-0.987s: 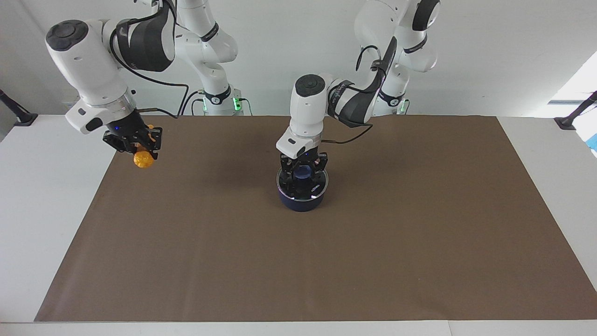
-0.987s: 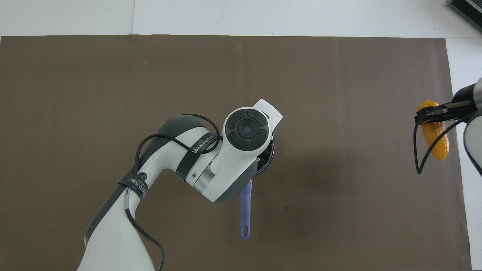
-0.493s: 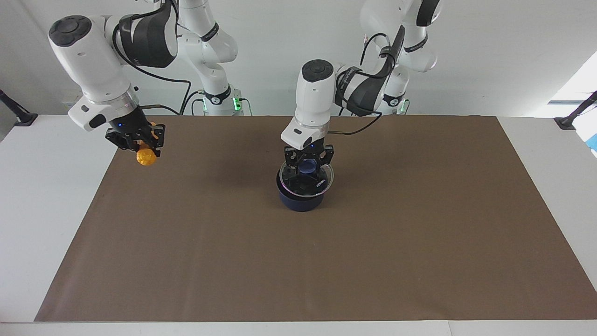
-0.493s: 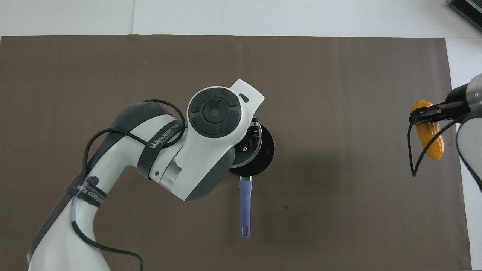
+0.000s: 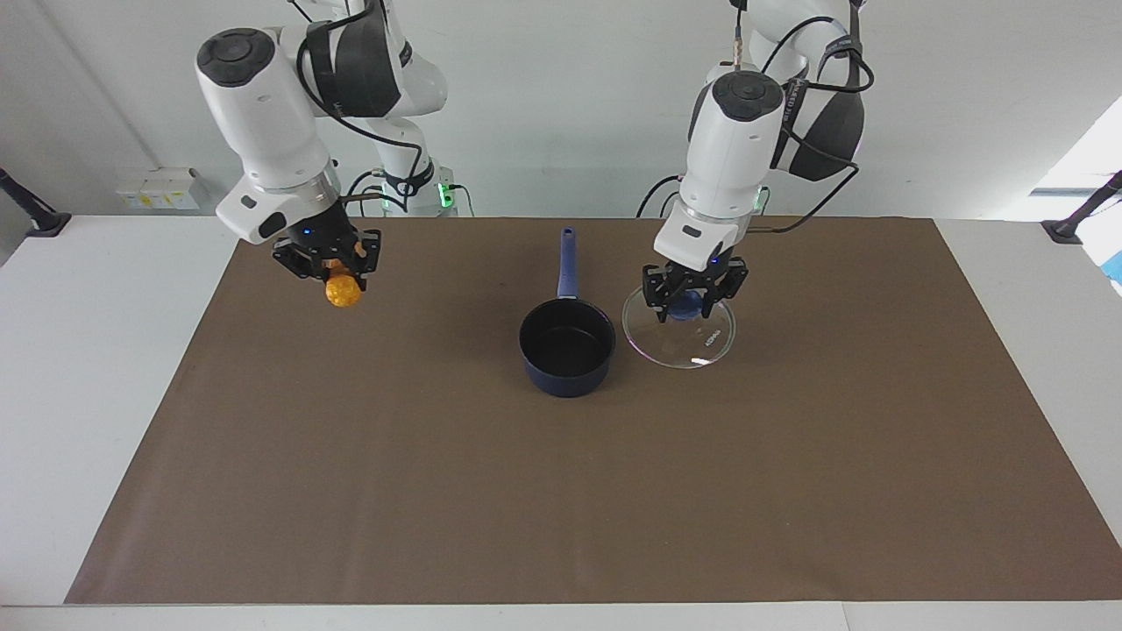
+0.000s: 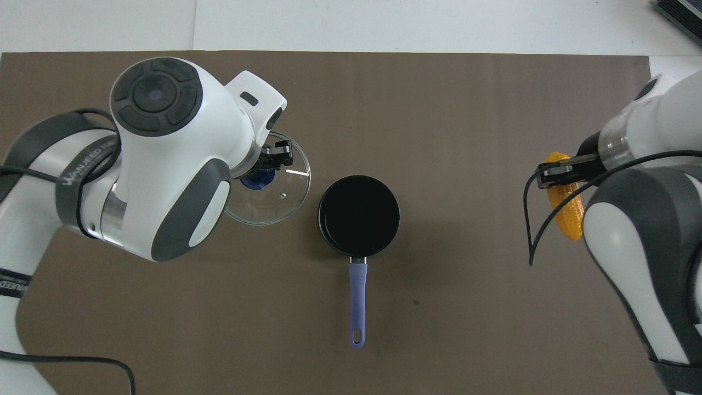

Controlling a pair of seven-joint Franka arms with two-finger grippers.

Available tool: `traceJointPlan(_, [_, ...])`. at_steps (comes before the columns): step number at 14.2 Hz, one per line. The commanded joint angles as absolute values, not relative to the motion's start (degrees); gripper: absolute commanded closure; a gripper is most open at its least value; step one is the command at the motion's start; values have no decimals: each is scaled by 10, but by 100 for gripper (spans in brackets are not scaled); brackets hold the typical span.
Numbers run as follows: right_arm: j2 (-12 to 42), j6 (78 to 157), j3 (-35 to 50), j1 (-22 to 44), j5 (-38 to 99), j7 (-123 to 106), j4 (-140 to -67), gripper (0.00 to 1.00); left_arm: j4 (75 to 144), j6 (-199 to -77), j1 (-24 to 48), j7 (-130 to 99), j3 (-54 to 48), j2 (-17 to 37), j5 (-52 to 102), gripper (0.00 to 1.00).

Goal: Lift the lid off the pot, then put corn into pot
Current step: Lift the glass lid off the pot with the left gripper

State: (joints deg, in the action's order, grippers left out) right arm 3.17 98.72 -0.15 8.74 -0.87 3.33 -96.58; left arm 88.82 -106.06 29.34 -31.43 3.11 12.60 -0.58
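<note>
The pot (image 5: pixel 566 347) stands open in the middle of the brown mat, its black inside bare (image 6: pixel 359 215), its blue handle (image 6: pixel 357 299) pointing toward the robots. My left gripper (image 5: pixel 692 301) is shut on the blue knob of the lid (image 5: pixel 692 340) and holds it above the mat beside the pot, toward the left arm's end. The lid (image 6: pixel 279 195) also shows in the overhead view. My right gripper (image 5: pixel 333 267) is shut on the corn (image 5: pixel 342 292) and holds it in the air over the mat toward the right arm's end; the corn (image 6: pixel 569 211) hangs below the fingers.
The brown mat (image 5: pixel 561 491) covers most of the white table (image 5: pixel 88 368). Black clamp stands sit at the table's corners nearest the robots (image 5: pixel 35 219) (image 5: pixel 1074 223).
My left gripper has lifted the lid off the pot and carried it sideways toward the left arm's end. My right gripper has moved with the corn inward over the mat, closer to the pot.
</note>
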Motion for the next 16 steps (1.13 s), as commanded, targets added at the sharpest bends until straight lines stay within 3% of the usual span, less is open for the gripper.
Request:
traceJointPlan(1, [58, 1015, 1, 147, -16, 137, -971, 100, 892, -1049, 249, -286, 26, 111, -10, 100])
traceJointPlan(4, [98, 1060, 1, 227, -5, 254, -966, 100, 896, -1045, 186, -174, 26, 107, 14, 100])
traceJointPlan(8, [160, 1107, 1, 274, -4, 336, -939, 100, 916, -1046, 114, -96, 27, 103, 19, 100])
traceJointPlan(11, [204, 1127, 1, 308, 4, 373, -914, 100, 972, -1055, 51, 22, 27, 76, 27, 100])
traceJointPlan(16, [240, 1186, 1, 329, 13, 380, -925, 100, 1055, -1100, 9, 70, 28, 52, 31, 100])
